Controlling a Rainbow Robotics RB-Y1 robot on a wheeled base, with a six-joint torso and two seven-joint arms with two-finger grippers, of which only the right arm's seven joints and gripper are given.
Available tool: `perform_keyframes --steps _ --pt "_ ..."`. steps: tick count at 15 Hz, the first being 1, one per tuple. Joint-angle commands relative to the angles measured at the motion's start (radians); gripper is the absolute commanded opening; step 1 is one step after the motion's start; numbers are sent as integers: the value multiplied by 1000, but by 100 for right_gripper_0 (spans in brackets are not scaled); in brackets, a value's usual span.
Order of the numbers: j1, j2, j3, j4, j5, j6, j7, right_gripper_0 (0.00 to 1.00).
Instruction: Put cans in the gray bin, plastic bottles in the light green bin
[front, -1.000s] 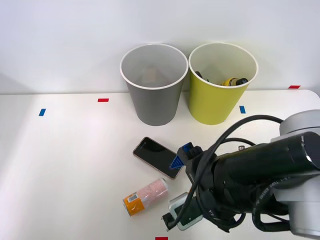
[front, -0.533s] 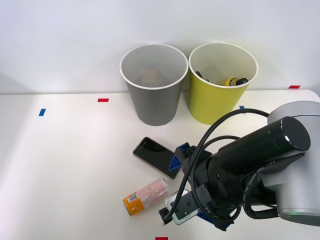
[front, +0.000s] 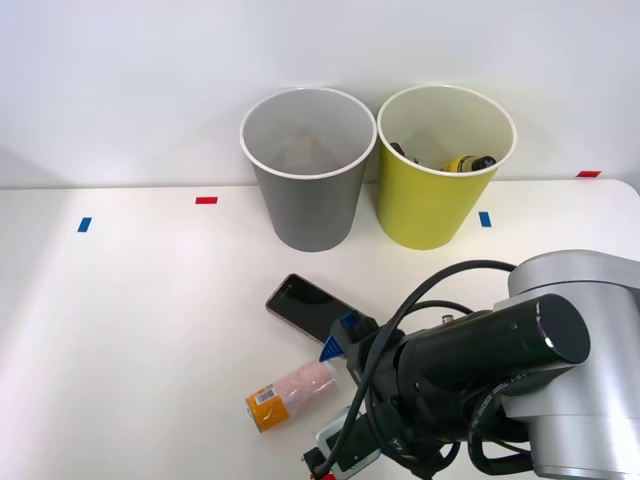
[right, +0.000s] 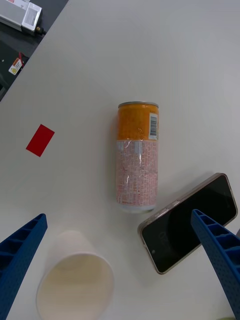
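**Claw wide over the can**

The right claw (right: 120, 270) stands wide, holding nothing, its blue fingers (right: 20, 250) apart above the surface (front: 130, 320). Between them are an upright cup (right: 75, 280) and the corner of a phone (right: 192, 222). The can (right: 137, 157) lies flat beyond, its pale end touching or nearly touching the phone, its orange end away. The gray bin (front: 308, 170) and green bin (front: 440, 165) stand upright side by side, well apart from the can, the green one holding bottles (front: 468, 163).
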Motion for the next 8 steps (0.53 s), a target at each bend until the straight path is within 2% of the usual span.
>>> perform_keyframes --steps 1,6,8 --pt "-9 54 43 75 37 -51 -5 100" --pt "-41 144 117 163 128 -79 -16 100" --pt "-62 171 148 218 132 -96 -26 100"
